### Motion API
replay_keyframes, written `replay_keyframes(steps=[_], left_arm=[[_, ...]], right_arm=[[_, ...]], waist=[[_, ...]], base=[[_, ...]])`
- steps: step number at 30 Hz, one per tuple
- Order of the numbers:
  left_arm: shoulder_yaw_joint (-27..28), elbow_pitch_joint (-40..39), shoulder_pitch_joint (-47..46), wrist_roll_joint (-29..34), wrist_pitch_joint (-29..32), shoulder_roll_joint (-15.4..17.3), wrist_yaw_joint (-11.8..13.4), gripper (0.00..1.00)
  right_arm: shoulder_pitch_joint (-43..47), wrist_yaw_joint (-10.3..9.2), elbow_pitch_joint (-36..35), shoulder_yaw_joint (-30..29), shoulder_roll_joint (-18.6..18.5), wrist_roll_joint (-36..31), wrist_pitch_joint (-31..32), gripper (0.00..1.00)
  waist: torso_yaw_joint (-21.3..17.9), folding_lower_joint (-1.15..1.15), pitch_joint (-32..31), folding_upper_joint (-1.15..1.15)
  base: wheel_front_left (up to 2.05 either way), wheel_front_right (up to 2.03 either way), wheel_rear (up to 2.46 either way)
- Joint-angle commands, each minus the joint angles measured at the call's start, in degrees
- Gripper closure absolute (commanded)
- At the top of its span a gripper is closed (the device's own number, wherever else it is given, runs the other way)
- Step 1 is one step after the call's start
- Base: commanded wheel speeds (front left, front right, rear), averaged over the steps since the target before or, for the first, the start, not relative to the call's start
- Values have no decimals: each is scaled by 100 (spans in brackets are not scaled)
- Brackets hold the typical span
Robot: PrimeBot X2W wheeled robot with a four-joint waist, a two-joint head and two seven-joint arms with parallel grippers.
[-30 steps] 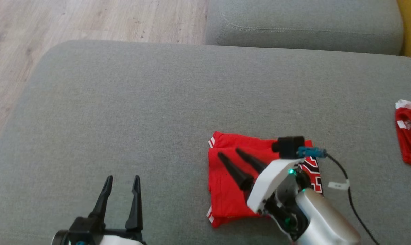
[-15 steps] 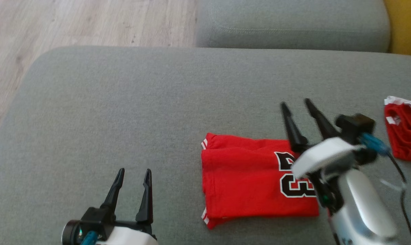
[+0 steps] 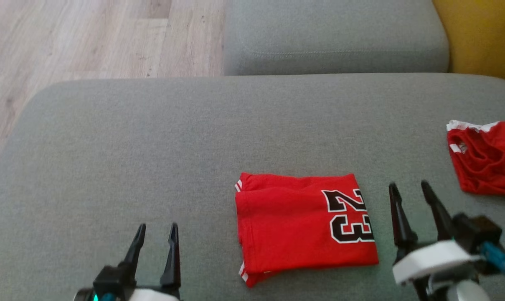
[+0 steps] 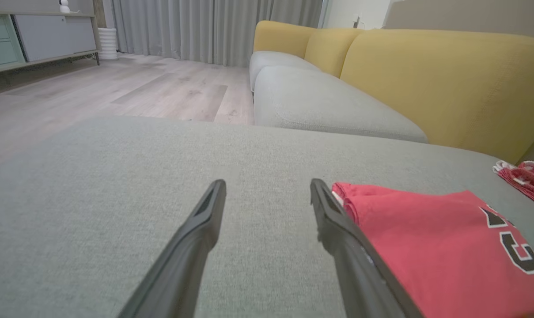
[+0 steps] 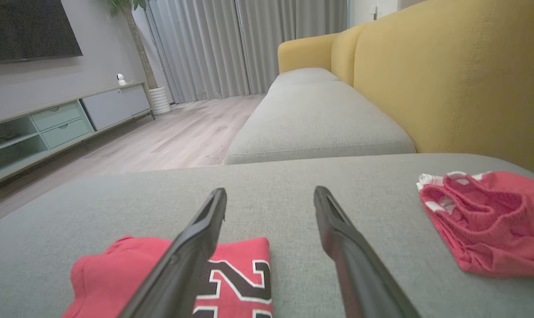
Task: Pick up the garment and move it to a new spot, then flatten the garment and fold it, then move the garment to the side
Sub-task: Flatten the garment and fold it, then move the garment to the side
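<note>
One folded red jersey garment with a black-and-white 23 (image 3: 294, 225), flat on the grey fabric sofa cushion (image 3: 152, 138). Lies between the two grippers, touching neither. Left gripper (image 3: 158, 225): spread wide, empty, near its left edge. Right gripper (image 3: 408, 184): spread wide, empty, just beside its right edge.
</note>
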Motion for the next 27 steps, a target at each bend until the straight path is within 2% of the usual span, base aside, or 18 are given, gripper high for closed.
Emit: replay_keyframes(steps=[1,10,27], left_arm=[[259,-124,-116,-49,-93,27,-2,0],[423,-84,67,-126,-178,71,19,0],[429,-83,52,-144,-187,129,37,0]], right_arm=[[-39,37,-208,134,-19,74,-94,0],[233,37,-114,93,-19,260,-295,0],[226,37,27,190,-19,214,-271,0]], waist=[[-16,0,-31,0],[-11,0,-113,0],[-11,0,-67,0]], base=[[0,0,0],[0,0,0],[0,0,0]])
